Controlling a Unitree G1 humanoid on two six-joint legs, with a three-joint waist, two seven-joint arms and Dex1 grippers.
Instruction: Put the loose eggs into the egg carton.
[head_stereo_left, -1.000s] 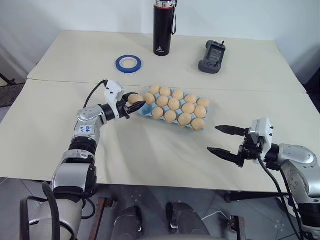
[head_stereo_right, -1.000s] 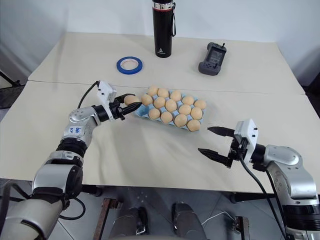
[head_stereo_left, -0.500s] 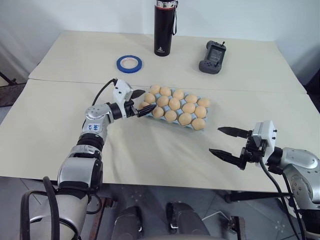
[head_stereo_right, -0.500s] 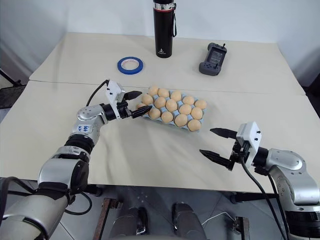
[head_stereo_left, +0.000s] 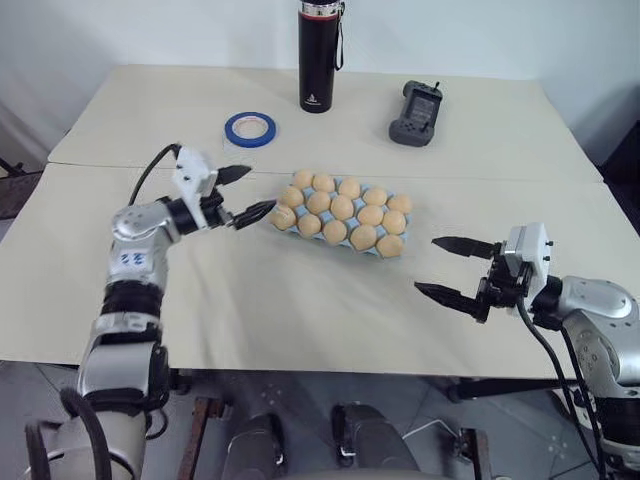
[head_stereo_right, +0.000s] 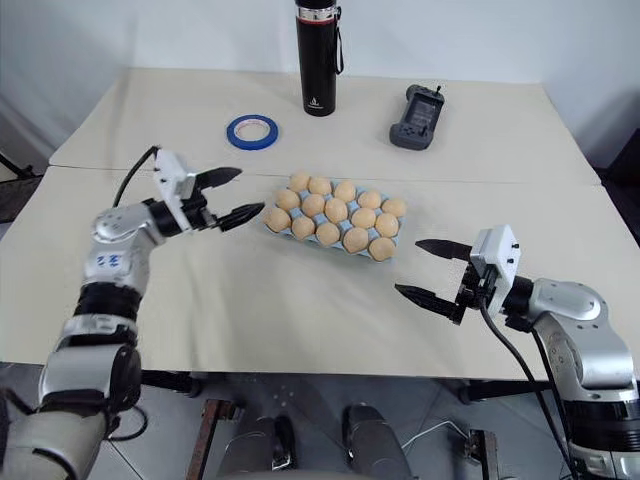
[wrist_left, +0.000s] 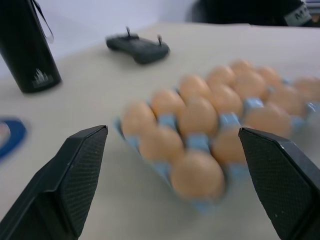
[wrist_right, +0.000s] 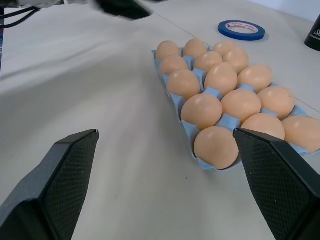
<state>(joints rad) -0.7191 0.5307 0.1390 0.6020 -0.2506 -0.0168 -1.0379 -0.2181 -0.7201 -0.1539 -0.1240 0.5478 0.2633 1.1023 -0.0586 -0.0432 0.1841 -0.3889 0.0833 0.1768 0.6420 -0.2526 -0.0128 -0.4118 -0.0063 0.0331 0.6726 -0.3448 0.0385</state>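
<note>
The light blue egg carton (wrist_right: 230, 121) lies in the middle of the table, and several tan eggs (head_stereo_left: 343, 208) fill its cups. Loose eggs are out of view; every egg I see sits in a cup. My left gripper (head_stereo_left: 260, 189) hovers just off the carton's left end, open, with nothing between its fingers. In the left wrist view the carton (wrist_left: 200, 142) lies a short way ahead of the fingers (wrist_left: 82, 165). My right gripper (head_stereo_left: 426, 265) is open and empty, level, to the right of the carton near the table's front edge.
At the back of the table stand a black bottle (head_stereo_left: 313, 55), a blue tape ring (head_stereo_left: 250, 128) and a dark handheld controller (head_stereo_left: 414, 113). A seam runs across the table behind the carton. The front edge (head_stereo_left: 300, 362) lies close below my right gripper.
My left gripper has opened, left its egg in the carton's left end cup and drawn back to the left. The right arm has stayed put.
</note>
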